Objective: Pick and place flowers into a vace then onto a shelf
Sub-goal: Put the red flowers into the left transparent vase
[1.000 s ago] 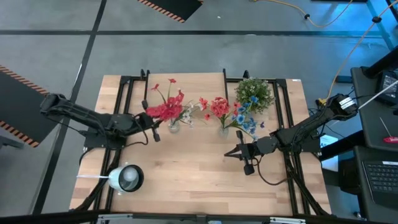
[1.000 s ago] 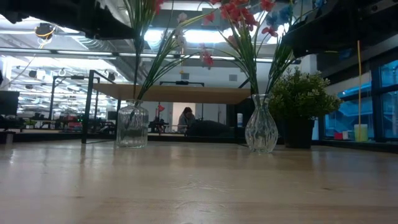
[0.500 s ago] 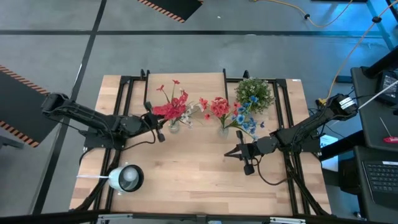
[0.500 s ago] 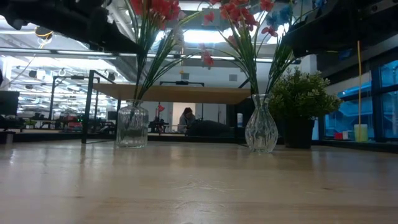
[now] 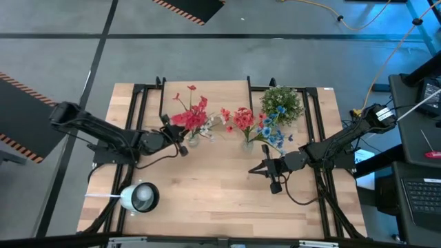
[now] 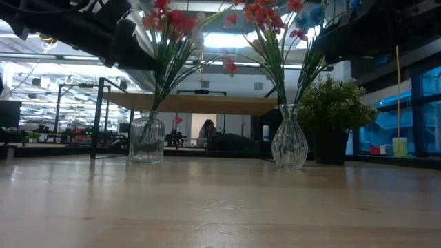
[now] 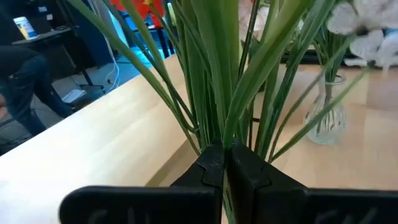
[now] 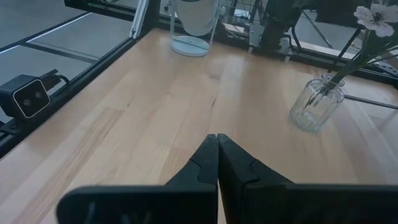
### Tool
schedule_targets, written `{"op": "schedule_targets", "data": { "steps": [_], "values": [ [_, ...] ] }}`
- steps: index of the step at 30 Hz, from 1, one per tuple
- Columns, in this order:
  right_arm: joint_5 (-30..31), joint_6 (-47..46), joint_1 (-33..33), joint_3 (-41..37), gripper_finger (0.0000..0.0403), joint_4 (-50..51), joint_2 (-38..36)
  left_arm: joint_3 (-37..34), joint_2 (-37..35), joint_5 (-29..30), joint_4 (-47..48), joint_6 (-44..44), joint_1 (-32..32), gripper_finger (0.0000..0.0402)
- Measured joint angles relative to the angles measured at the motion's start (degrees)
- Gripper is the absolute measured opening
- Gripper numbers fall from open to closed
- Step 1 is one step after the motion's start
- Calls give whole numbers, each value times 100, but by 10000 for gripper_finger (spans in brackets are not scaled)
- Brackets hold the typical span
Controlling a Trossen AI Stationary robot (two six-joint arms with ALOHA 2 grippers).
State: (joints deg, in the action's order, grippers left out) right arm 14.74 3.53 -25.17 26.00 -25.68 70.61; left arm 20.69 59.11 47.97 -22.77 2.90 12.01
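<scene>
My left gripper is shut on a red-bloomed sprig beside the ribbed glass vase, which holds a whitish sprig. In the low view, green stems run down into that vase's mouth. A curved glass vase holds red and blue sprigs. The shelf stands behind both vases. My right gripper is shut, holds nothing, and hovers near the table's middle, on the near side of the curved vase. My left gripper pinches the red sprig's green stem bundle between its two fingers, just below where the long leaves fan out. The fingers come level from the table's left, across the stem. The sprig stands about upright above them; the fingers hide its lower end.
A bushy green potted plant stands at the far right, beside the curved vase. A white round object sits at the table's near left corner. Bare wood lies between the two arms, toward the near edge.
My left gripper has carried the red sprig toward the table's right, closer to the ribbed vase. The sprig has tipped more upright, and in the low view its red blooms have come down into sight above that vase. The right arm has kept still.
</scene>
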Motion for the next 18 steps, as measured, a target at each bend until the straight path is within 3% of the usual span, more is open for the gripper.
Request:
{"op": "schedule_targets", "data": {
  "steps": [10, 18],
  "values": [
    [-1, 0, -1, 0, 0, 21, 0, 0, 624, -1, -20, 483, 0, 3],
    [-2, 0, 0, 0, 0, 25, 0, 0, 654, 83, -22, 481, 5, 19]
  ]
}}
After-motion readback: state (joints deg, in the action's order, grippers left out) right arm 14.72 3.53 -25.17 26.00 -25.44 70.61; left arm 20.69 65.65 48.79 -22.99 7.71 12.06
